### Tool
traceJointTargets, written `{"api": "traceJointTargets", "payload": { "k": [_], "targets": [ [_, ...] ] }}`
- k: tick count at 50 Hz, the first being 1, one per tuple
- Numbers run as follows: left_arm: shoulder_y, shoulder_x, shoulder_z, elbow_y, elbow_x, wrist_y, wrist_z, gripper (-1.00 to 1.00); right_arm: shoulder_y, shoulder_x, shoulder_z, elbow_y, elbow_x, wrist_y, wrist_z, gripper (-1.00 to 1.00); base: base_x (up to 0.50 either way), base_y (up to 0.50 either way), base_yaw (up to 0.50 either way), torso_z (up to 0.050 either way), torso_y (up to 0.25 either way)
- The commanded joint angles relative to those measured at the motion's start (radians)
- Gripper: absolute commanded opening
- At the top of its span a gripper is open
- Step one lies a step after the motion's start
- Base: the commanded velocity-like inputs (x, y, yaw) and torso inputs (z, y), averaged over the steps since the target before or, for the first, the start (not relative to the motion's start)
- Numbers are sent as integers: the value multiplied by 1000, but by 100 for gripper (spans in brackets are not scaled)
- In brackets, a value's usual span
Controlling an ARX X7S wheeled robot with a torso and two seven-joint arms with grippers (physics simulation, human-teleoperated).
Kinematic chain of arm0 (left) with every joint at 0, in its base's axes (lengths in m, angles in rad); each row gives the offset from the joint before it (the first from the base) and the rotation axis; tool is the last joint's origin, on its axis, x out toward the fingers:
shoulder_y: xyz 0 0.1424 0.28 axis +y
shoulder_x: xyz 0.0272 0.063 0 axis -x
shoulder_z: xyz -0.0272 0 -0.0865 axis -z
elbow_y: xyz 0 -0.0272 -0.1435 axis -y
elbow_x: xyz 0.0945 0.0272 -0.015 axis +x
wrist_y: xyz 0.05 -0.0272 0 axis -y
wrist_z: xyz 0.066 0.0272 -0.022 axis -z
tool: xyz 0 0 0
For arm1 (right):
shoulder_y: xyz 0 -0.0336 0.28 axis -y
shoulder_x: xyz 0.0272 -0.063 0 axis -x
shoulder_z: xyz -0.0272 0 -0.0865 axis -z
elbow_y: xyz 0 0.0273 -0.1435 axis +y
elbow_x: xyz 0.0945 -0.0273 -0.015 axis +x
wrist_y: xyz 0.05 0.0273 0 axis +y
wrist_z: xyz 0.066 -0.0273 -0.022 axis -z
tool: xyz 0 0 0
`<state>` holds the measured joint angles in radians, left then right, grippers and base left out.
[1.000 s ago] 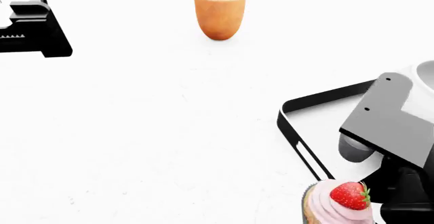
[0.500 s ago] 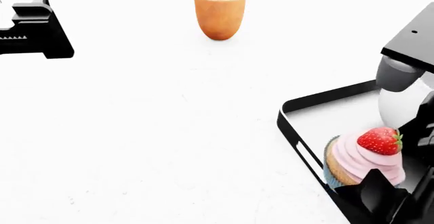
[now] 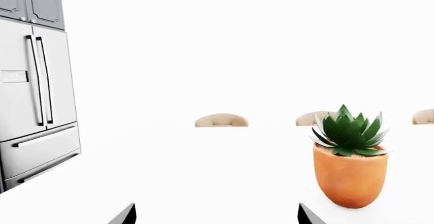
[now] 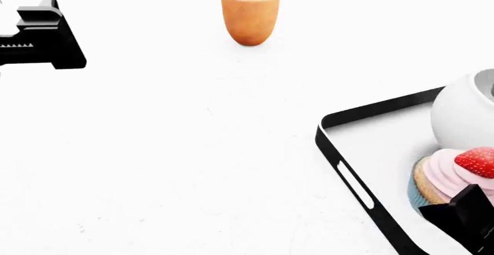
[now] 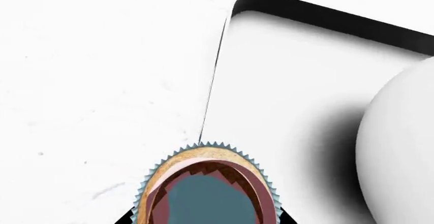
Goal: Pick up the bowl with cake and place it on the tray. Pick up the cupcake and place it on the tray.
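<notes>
- The right gripper [image 4: 463, 214] sits nearest, at the lower right corner of the head view, pinching the cupcake [image 4: 452, 177] from below its frosting; only one dark finger shows there.
- In the right wrist view the cupcake's top [image 5: 207, 186] fills the space between the two finger tips, so the gripper looks pressed onto the wrapper.
- The cupcake hangs over the tray [image 4: 343, 151], inside its near long wall. Whether it rests on the floor or hovers just above, I cannot tell.
- Just beyond it, the bowl [image 4: 463, 116] stands on the tray floor, close beside the cupcake and possibly touching it. Its inside is cut off by the frame edge.
- By my judgement the bowl step is done and the cupcake step is nearly done: what is left is to set it down, spread the fingers and lift away.
- Farther off, the left gripper [image 4: 34, 38] idles well apart over bare worktop [image 4: 193, 139], spread and holding nothing.
- At the far side stands a plant pot [image 4: 249, 15], untouched.
</notes>
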<state>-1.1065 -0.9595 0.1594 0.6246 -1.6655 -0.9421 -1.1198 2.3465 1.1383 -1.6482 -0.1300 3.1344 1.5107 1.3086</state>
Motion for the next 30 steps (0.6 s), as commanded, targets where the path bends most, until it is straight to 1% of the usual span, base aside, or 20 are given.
{"api": "traceJointTargets", "payload": {
  "k": [1, 18, 30],
  "targets": [
    [4, -1, 2, 4, 2, 3, 1, 100, -35, 47, 19, -19, -43, 3, 1, -100, 0, 0, 0, 0, 0],
    [0, -2, 7, 2, -1, 5, -1, 100, -121, 66, 75, -14, -173, 3, -28, -100, 0, 0, 0, 0, 0],
    [0, -3, 9, 4, -2, 7, -2, 100, -168, 105, 104, 0, -266, 2, -45, -100, 0, 0, 0, 0, 0]
  ]
}}
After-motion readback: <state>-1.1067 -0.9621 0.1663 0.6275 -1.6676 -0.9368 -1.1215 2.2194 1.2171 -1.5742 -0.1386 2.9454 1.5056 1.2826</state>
